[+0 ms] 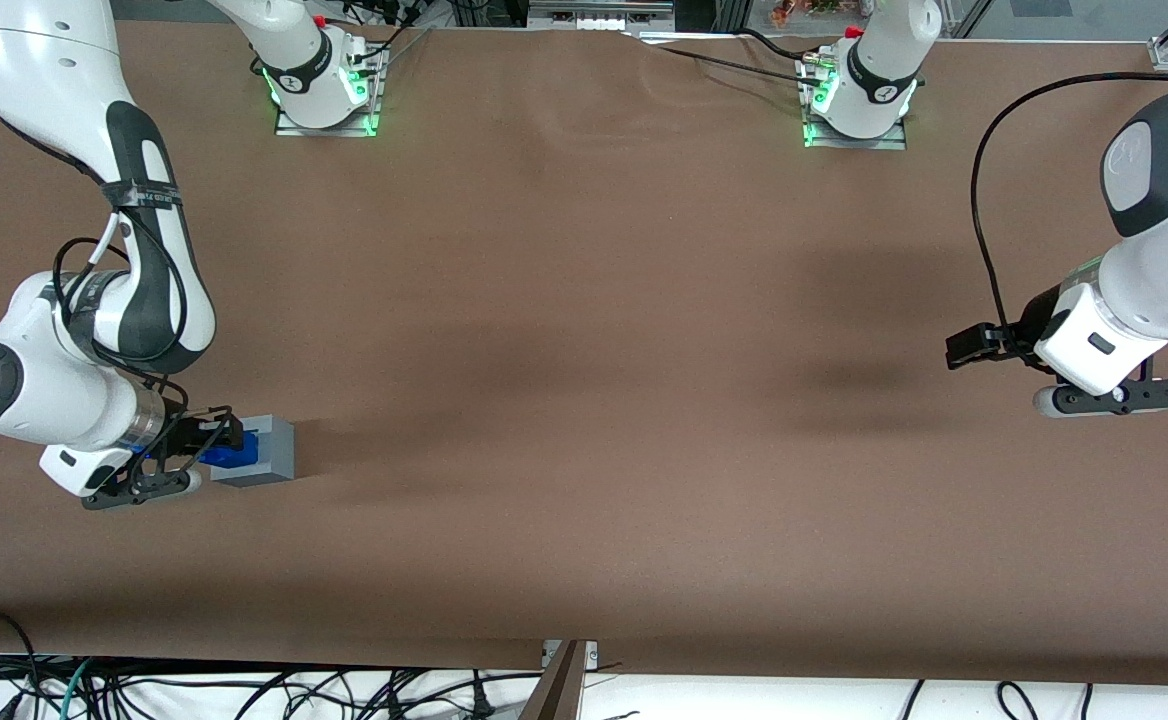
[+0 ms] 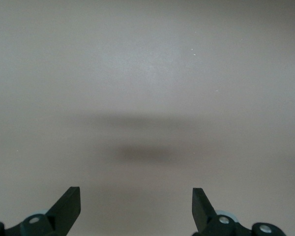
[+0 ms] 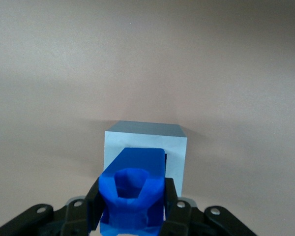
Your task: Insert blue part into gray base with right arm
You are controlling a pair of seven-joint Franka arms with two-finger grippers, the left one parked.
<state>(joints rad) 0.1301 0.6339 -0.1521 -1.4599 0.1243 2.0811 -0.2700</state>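
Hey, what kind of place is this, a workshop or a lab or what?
Probably a robotics lab: a brown table with arms bolted on, cables along its edge. The gripper holds the blue part over the gray base, at the working arm's end of the table.

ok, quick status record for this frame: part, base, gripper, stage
blue part: held between the gripper's fingers, over the gray base's top
gray base: on the brown table, toward the working arm's end
gripper: right arm's, directly over the base, shut on the blue part
stage: part at the base's recess; cannot tell whether fully seated
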